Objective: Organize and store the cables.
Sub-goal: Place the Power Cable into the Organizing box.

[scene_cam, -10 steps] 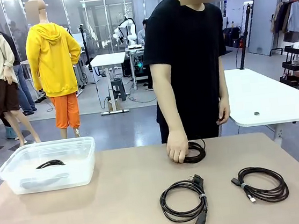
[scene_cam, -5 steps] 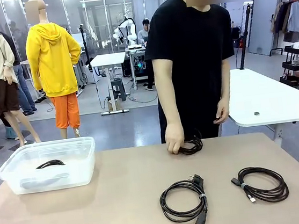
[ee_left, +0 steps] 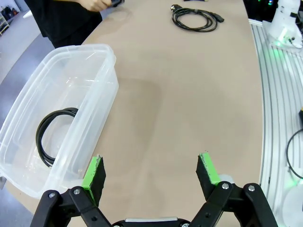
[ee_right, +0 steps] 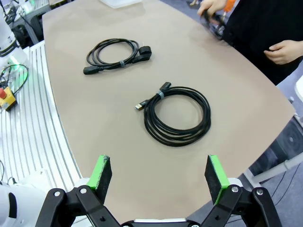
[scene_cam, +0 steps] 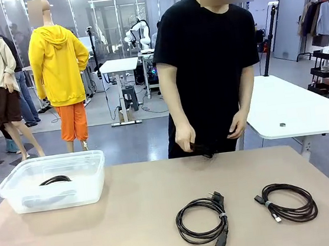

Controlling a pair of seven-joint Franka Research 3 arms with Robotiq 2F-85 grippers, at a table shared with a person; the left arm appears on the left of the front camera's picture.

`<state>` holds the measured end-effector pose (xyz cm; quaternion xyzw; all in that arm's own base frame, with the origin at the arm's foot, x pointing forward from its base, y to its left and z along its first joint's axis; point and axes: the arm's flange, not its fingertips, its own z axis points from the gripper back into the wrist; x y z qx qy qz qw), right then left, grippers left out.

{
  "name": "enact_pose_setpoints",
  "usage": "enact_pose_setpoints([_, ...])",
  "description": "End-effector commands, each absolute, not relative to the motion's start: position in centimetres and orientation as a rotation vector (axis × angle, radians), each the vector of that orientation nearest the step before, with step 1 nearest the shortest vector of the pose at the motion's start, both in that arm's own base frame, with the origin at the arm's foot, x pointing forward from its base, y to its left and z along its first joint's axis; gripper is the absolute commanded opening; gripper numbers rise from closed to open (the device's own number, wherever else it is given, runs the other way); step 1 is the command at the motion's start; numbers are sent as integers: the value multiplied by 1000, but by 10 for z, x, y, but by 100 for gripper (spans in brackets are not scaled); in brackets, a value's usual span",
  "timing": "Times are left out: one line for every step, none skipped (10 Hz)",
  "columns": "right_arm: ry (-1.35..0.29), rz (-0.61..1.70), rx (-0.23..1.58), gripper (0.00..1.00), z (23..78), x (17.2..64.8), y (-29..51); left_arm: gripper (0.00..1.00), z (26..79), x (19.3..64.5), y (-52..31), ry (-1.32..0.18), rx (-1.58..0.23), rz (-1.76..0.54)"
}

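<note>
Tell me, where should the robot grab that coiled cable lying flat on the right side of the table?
Probably from straight above, with the open right gripper: one finger inside the ring, one outside, pinching the bundled strands. The right coil lies flat on the table, so no side offers purchase.

My front camera looks across the worktop (scene_cam: 134, 221) at the person (scene_cam: 208, 64). Both wrist cameras look down from opposite ends, perhaps fairly high, sharing the middle cable (scene_cam: 202, 236).
</note>
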<state>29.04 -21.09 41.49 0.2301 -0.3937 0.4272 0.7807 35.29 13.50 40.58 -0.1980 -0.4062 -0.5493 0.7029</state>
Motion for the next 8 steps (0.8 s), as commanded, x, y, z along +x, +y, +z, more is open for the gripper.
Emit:
enact_pose_setpoints([-652,848,485,100,453,296,-158,98,407,351,132,-919,-436,-1196])
enact_pose_setpoints([-596,813,488,100,463,302,-130,98,407,351,132,-919,-436,-1196])
enact_pose_setpoints([-538,761,441,100,469,310,-103,98,407,351,132,-919,-436,-1196])
enact_pose_setpoints([-485,718,409,100,477,318,-82,98,407,351,132,-919,-436,-1196])
enact_pose_setpoints([-412,692,372,100,485,327,-52,98,407,351,132,-919,-436,-1196])
enact_pose_setpoints([-345,689,351,100,491,333,-19,98,407,351,132,-919,-436,-1196])
enact_pose_setpoints([-277,656,318,100,487,341,16,98,407,351,132,-919,-436,-1196])
enact_pose_setpoints([-248,673,302,100,479,348,41,98,407,351,132,-919,-436,-1196])
